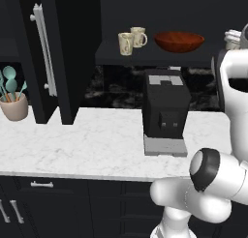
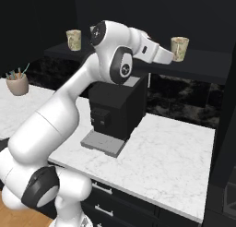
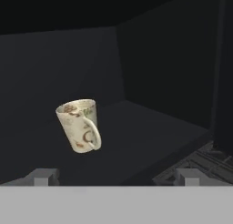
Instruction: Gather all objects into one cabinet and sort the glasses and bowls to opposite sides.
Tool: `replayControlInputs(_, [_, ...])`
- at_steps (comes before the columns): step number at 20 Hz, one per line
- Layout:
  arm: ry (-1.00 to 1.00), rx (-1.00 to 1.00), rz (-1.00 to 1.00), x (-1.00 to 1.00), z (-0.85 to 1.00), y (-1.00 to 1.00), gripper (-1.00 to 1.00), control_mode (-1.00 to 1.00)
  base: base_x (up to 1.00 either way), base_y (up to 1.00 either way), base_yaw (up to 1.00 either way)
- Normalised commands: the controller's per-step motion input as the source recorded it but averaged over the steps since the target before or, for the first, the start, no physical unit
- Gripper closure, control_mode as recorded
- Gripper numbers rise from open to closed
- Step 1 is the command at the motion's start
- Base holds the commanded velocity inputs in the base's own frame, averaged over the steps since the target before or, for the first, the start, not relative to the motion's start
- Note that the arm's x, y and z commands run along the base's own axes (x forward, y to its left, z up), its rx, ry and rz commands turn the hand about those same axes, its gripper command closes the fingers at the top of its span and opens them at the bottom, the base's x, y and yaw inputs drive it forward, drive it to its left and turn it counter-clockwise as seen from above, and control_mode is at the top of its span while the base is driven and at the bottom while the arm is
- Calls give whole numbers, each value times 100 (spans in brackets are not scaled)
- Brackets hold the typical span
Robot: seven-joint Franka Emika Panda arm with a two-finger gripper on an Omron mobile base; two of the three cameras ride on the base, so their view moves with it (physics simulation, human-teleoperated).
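Observation:
The black cabinet's door (image 1: 53,53) with its long silver handle (image 1: 42,48) stands swung open at the left. On the dark shelf (image 1: 145,57) two cream mugs (image 1: 126,42) (image 1: 139,36) stand close together, with the wide red-brown bowl (image 1: 178,41) to their right. A third cream mug (image 2: 179,48) stands further right on the shelf, upright. My gripper (image 2: 171,57) is open just short of this mug, not touching it. In the hand view the mug (image 3: 79,125) sits ahead and left of centre, beyond my fingertips (image 3: 43,175).
A black coffee machine (image 1: 164,111) stands on the white marble counter (image 1: 87,145) below the shelf, under my arm. A tan pot of teal utensils (image 1: 14,104) sits at the far left. Dark drawer units (image 1: 43,184) run beneath the counter.

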Motion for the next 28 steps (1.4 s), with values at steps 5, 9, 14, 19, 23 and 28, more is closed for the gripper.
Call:
replayControlInputs(5, [5,0,13,7,-16,0,-100,-100,0,0,0])
replayControlInputs(9, [1,0,9,3,-1,0,-100,-100,0,0,0])
replayControlInputs(14, [0,0,0,0,0,0,-100,-100,0,0,0])
replayControlInputs(19, [0,0,0,0,0,0,-100,-100,0,0,0])
replayControlInputs(23, [0,0,0,0,0,0,-100,-100,0,0,0])
replayControlInputs(28, [0,0,4,11,0,0,-100,-100,0,0,0])
